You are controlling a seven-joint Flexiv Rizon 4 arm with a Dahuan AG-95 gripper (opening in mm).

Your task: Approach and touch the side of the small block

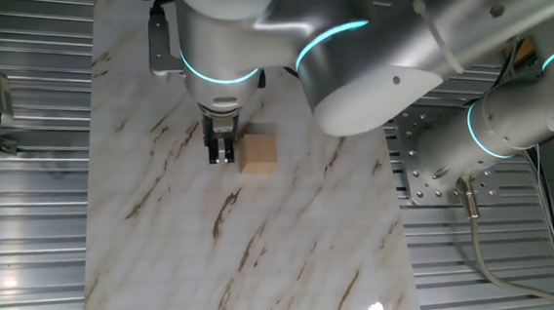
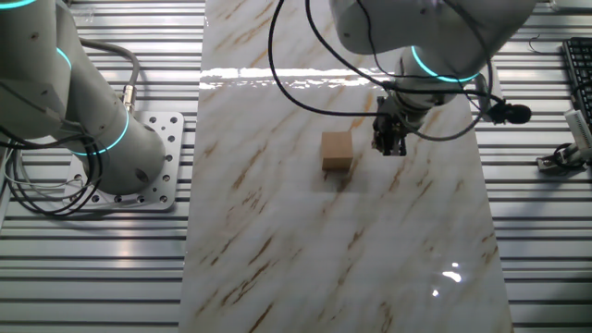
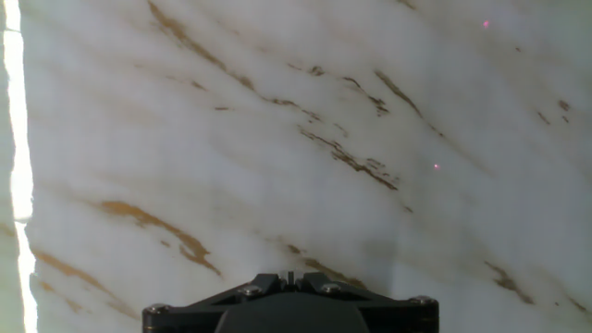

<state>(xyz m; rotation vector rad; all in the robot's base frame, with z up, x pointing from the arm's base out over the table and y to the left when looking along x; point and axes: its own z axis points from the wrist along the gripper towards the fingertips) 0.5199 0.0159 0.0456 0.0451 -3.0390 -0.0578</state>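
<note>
Block (image 1: 258,154) and end effector (image 1: 222,152) sit side by side near the middle of the marble-patterned worktop (image 1: 279,263), a little toward the edge nearest the arm's base plate (image 2: 153,162). The small block rests flat, upright on one face, well away from every corner, which leaves its sides free to reach. The end effector hangs low with its black fingers (image 2: 389,139) pointing down, just beside one vertical face of the cube; in one fixed view they look very near it, in the other a narrow strip of worktop shows between them, so contact seems not yet made. The fingers look pressed together with nothing between them, which suits a nudge rather than a grasp. The hand view shows only bare veined worktop, so the block lies off to the side of the fingers rather than beneath them.
</note>
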